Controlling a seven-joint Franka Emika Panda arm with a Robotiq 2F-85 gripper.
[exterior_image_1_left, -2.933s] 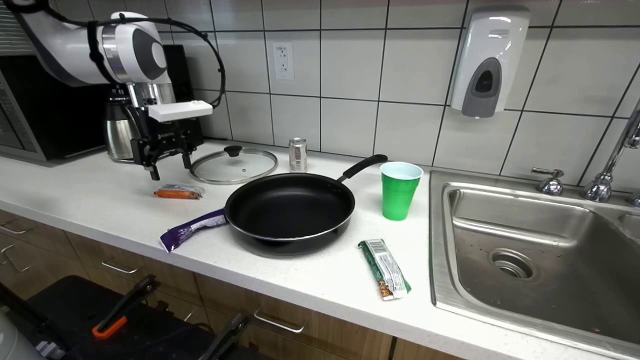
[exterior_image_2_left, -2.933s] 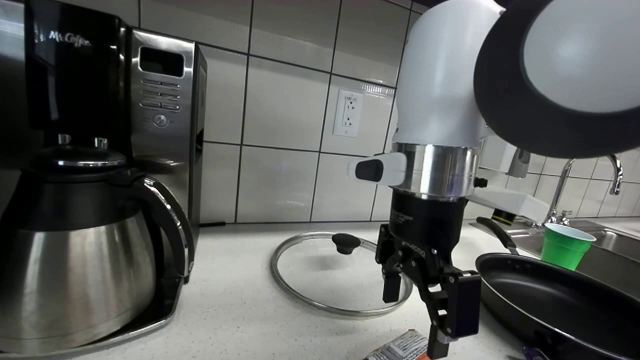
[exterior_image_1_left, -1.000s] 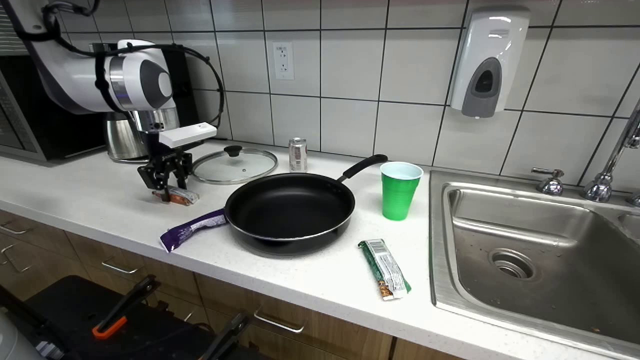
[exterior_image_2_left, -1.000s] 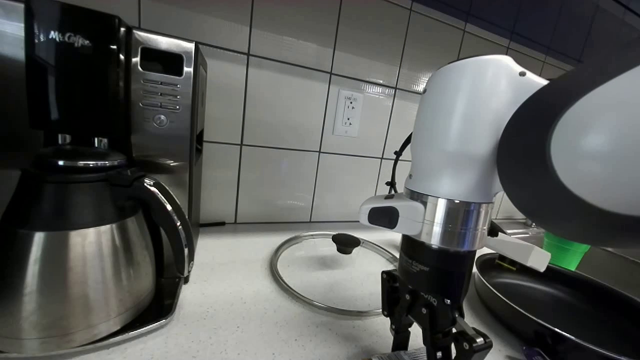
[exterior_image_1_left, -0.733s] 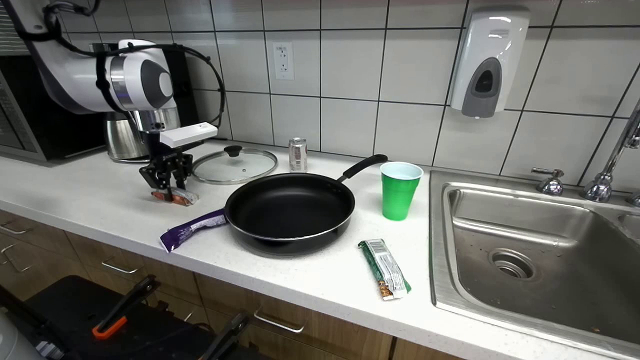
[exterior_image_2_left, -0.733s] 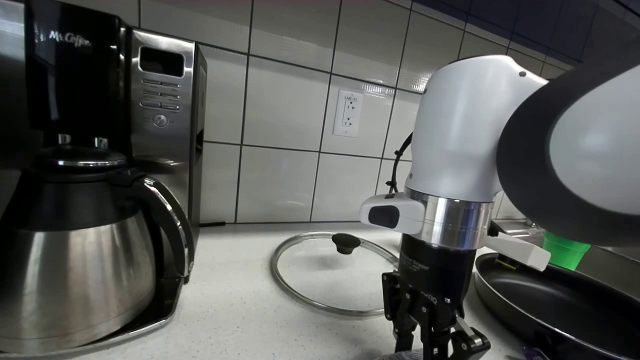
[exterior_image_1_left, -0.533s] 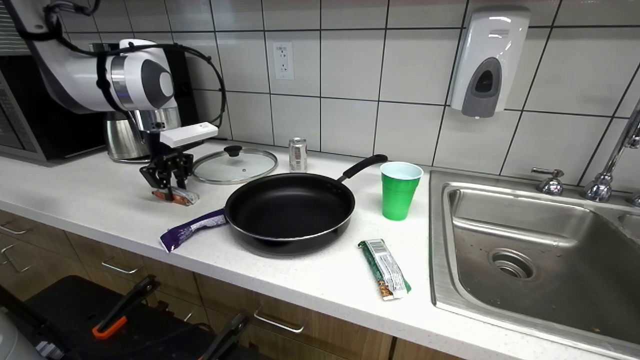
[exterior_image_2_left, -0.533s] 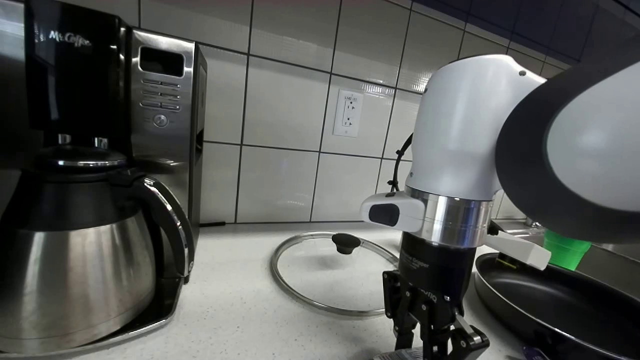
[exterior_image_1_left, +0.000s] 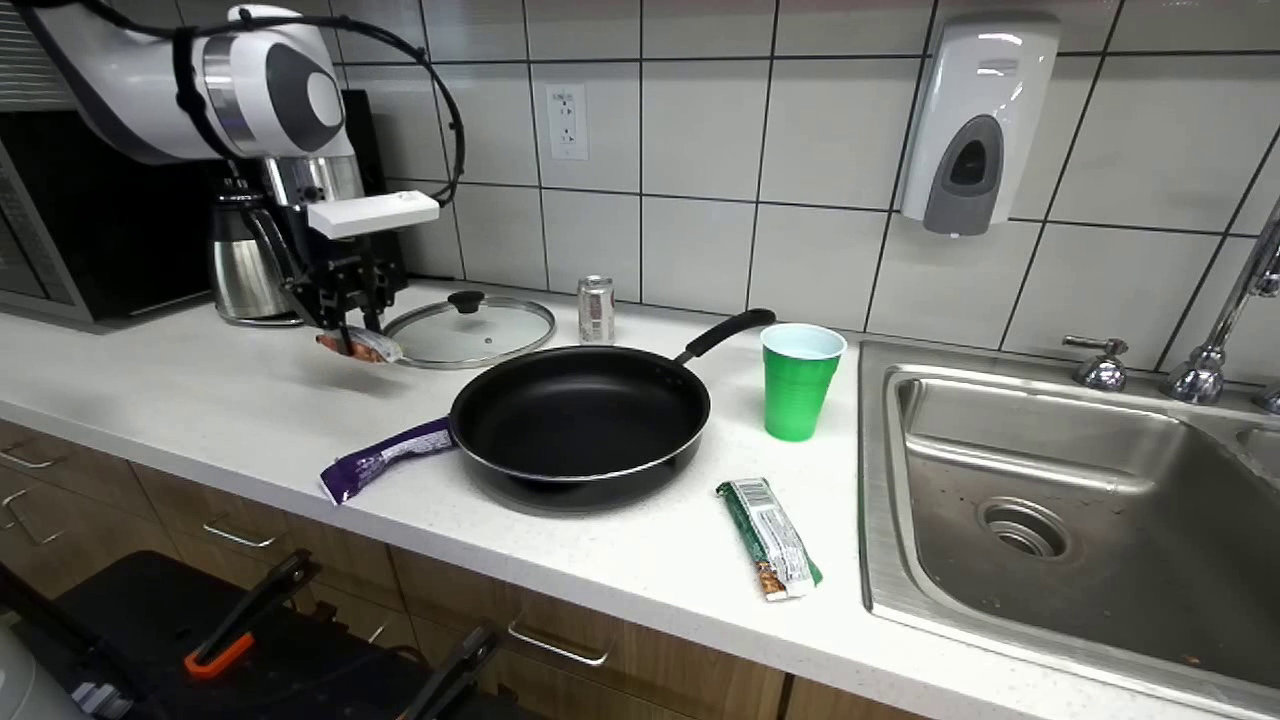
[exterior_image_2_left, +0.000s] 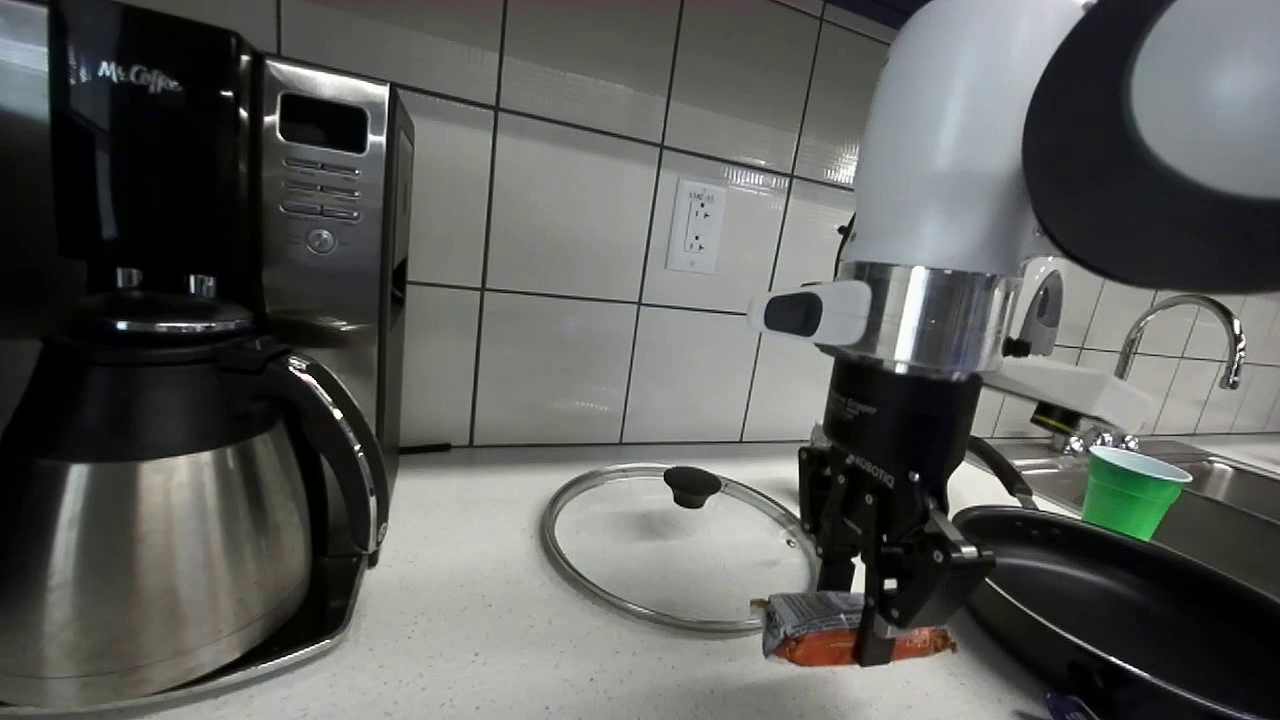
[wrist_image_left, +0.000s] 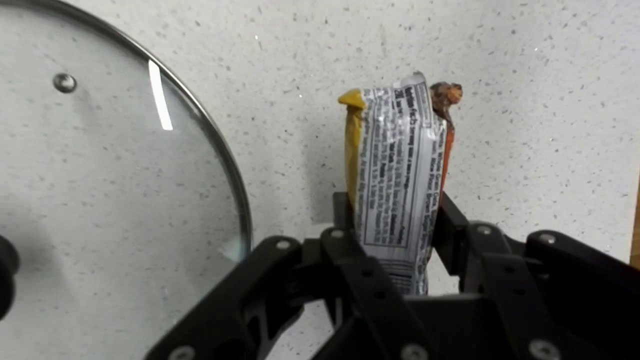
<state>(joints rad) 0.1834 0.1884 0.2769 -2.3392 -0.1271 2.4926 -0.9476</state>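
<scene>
The gripper (wrist_image_left: 395, 218) pinches a wrapped snack bar (wrist_image_left: 400, 155) by its long sides, likely because its narrow width suits the jaws; both ends jut out. The bar hangs above a white counter (exterior_image_1_left: 220, 400), near the rim of a glass lid (exterior_image_1_left: 468, 333); opposite, counter stretches to its front edge. A frying pan (exterior_image_1_left: 580, 410) stands apart.

Before the counter (exterior_image_1_left: 240, 420), an exterior view faces the tiled wall (exterior_image_1_left: 700, 130), sink (exterior_image_1_left: 880, 500) at 4 o'clock. Lower, closer, an exterior view has the carafe (exterior_image_2_left: 160, 540) at 8 o'clock. The wrist view looks down from near; all 3 share the wrapped bar (wrist_image_left: 397, 170).
</scene>
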